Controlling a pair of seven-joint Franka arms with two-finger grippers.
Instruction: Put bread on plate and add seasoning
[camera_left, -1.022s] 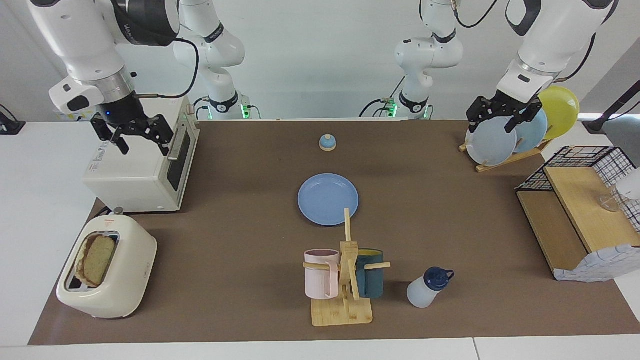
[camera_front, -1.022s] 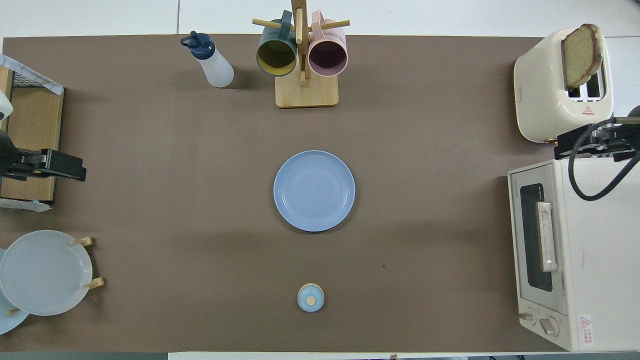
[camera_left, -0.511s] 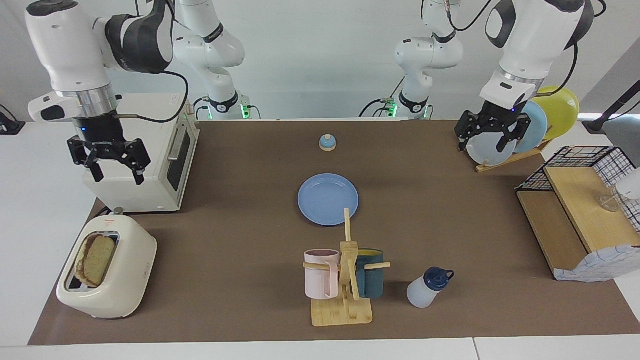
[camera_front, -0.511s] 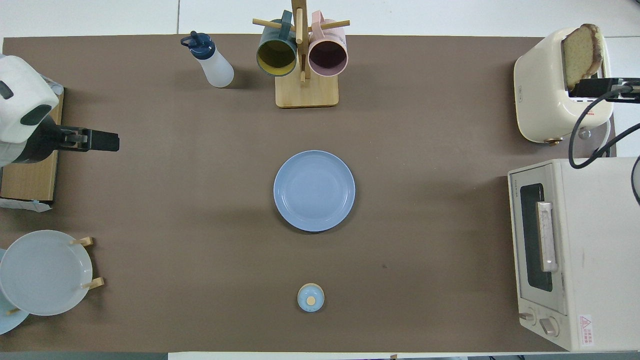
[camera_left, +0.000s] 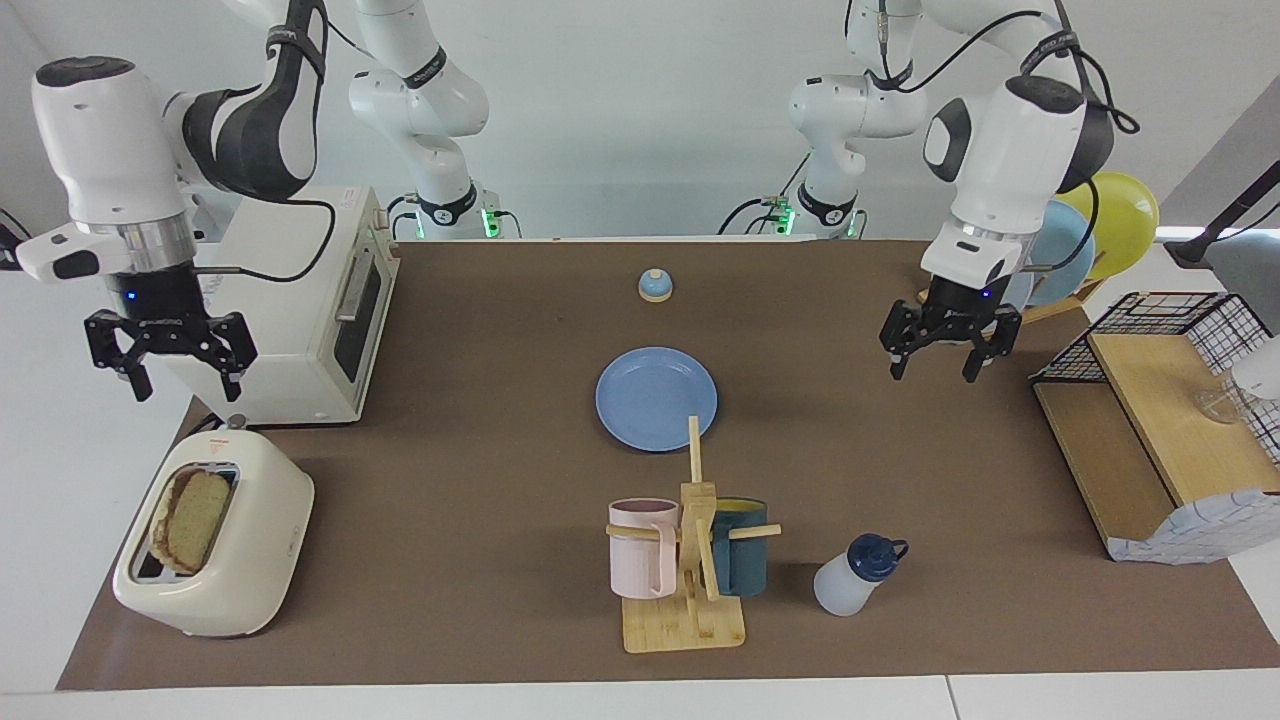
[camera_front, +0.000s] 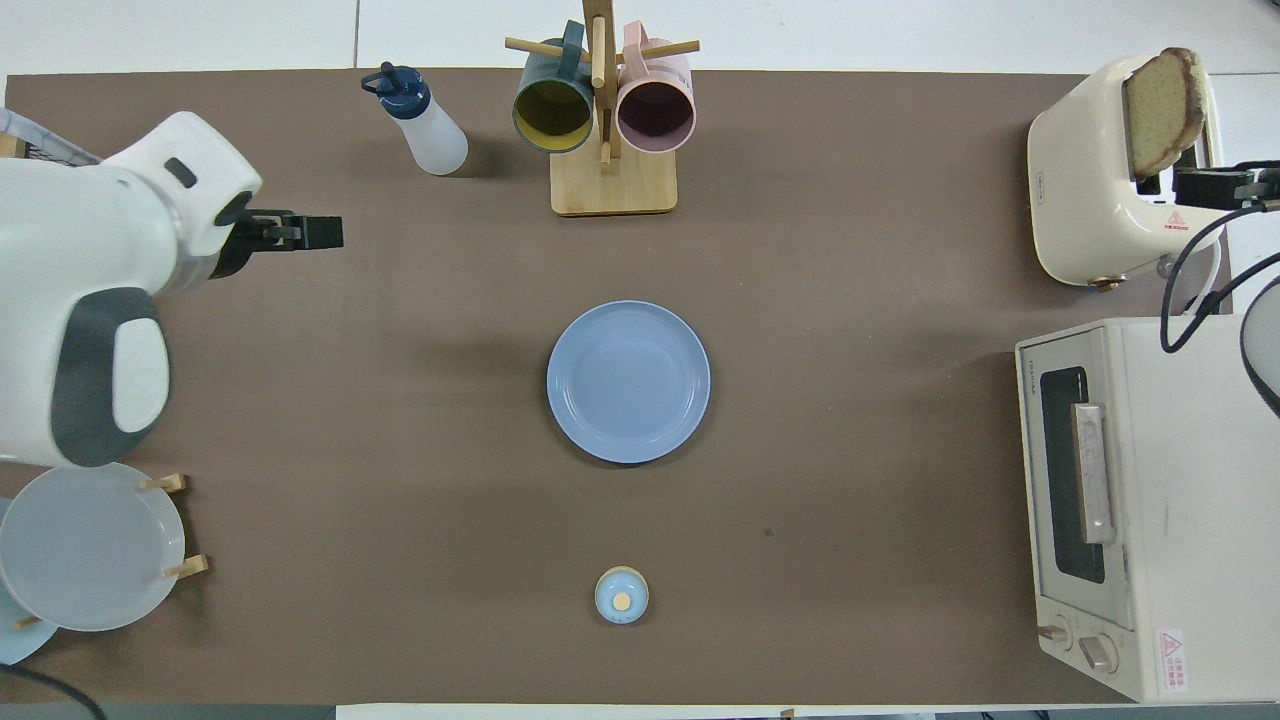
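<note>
Both two-finger grippers hang in the air with their fingers spread apart and nothing between them. At the right arm's end of the table, the right gripper (camera_left: 168, 365) is up near the cream two-slot toaster (camera_left: 215, 535), beside the white toaster oven (camera_left: 300, 310), touching neither. In that toaster's slot stands the bread (camera_left: 192, 518), a square slice of tan, speckled toast with a darker brown crust, upright and half out of the slot.

At the left arm's end, the left gripper (camera_left: 948, 350) hangs over bare brown table mat (camera_left: 480, 420), beside the wire-and-wood shelf (camera_left: 1160, 430), toward the middle of the table; a pale grey-blue plate (camera_front: 90, 545) stands in the wooden plate rack.

Near the middle of the mat lies the round, flat, medium-blue plate (camera_left: 656, 398), with nothing on it. A small blue-domed bell (camera_left: 655, 286) sits nearer to the robots than that plate. Farther from the robots than the plate stands a wooden mug tree (camera_left: 690, 560) carrying a pink mug (camera_left: 642, 548) and a dark teal mug (camera_left: 742, 548). Just beside the mug tree, toward the left arm's end, stands the seasoning (camera_left: 852, 576), a small translucent white plastic bottle with a dark navy-blue looped cap, well apart from either gripper.
</note>
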